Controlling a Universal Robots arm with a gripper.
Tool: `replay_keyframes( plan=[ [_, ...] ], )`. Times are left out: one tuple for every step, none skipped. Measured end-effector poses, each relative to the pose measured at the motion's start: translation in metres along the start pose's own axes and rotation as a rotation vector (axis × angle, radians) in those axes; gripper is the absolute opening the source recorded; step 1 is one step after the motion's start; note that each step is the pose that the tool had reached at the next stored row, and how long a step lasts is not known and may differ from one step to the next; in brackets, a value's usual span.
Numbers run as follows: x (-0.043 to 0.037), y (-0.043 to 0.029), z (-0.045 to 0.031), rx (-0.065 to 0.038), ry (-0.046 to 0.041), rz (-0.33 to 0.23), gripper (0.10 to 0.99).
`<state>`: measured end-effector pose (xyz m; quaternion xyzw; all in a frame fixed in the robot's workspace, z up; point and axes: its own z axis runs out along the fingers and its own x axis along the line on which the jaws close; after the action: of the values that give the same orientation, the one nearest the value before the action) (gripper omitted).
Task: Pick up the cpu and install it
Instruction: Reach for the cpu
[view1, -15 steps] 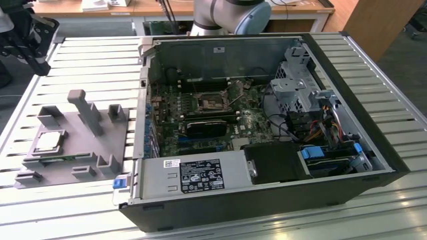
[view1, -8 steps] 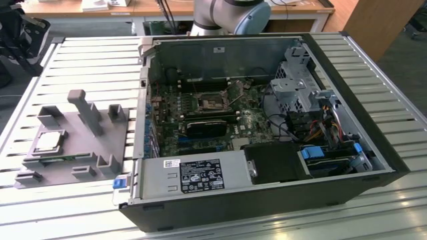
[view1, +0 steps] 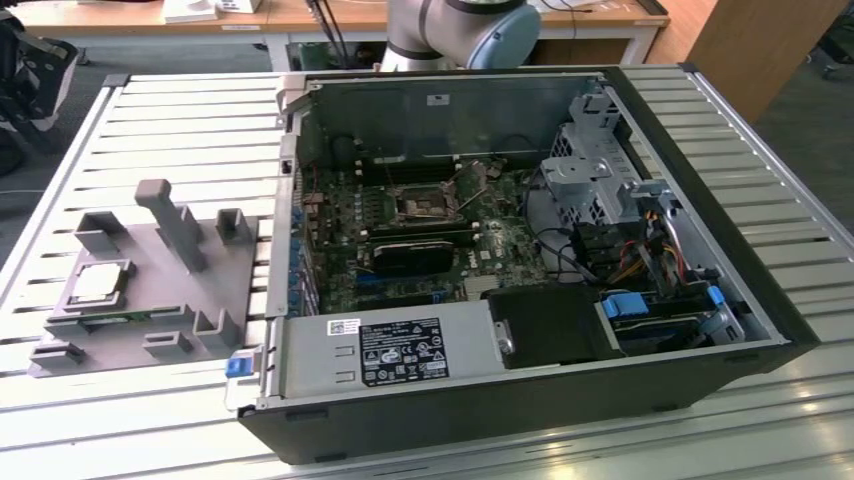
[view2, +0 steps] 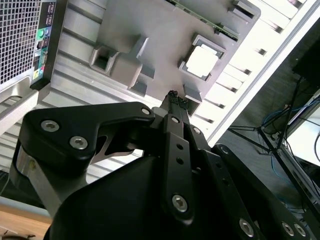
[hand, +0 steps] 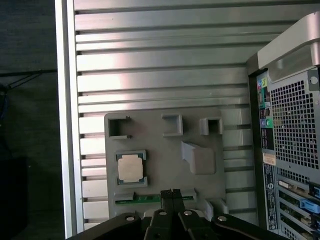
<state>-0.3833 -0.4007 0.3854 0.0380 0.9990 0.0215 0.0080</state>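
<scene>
The jaws are pressed tip to tip with nothing between them, hovering above the tray (hand: 150, 135), in both wrist views. The cpu (hand: 131, 167) lies beyond the tips and a little off to one side of their line, apart from them, seated flat in a shallow square pocket of the tray; in the exterior view it (view1: 100, 283) sits well away from the open case (view1: 534, 400). The risk I see starts with the closed jaws: brought down like this they would press on the chip's top instead of straddling it. The cpu is a thin square with a smooth, pale metal lid and a darker rim, and the pocket walls stand just beside its edges, so there is little to hold; a tip could catch on the matte grey plastic wall, or slide off the slick lid and tilt the chip. Blocky posts (hand: 197, 157) rise from the tray near the jaws and could be struck by a sideways move. A green strip (hand: 145, 198) lies just ahead of the tips. The table (hand: 150, 60) is ribbed, shiny aluminium, so a dropped chip might skid or lodge in a groove.
</scene>
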Motion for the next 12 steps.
replay_keyframes(
  plan=[
    [0.0019, -0.0005, 0.0000, 0.000, 0.0000, 0.000, 0.106],
    [0.0036, -0.0011, 0.0000, 0.000, 0.0001, 0.000, 0.106],
    [0.0054, -0.0019, 0.0000, 0.000, 0.0001, 0.000, 0.106],
    [0.0072, -0.0027, 0.0000, 0.000, 0.0002, 0.000, 0.106],
    [0.0089, -0.0039, 0.0000, 0.000, 0.0001, 0.000, 0.106],
    [0.0107, -0.0049, -0.0001, 0.000, 0.0003, 0.000, 0.106],
    [0.0125, -0.0056, -0.0001, 0.000, 0.0004, 0.000, 0.106],
    [0.0144, -0.0060, 0.0000, 0.000, 0.0005, 0.000, 0.106],
    [0.0164, -0.0062, 0.0001, 0.000, 0.0006, 0.000, 0.106],
    [0.0185, -0.0064, 0.0001, 0.000, 0.0009, 0.000, 0.106],
    [0.0209, -0.0065, 0.0002, 0.000, 0.0011, 0.000, 0.106],
    [0.0233, -0.0067, 0.0003, 0.000, 0.0013, 0.000, 0.106]
  ],
)
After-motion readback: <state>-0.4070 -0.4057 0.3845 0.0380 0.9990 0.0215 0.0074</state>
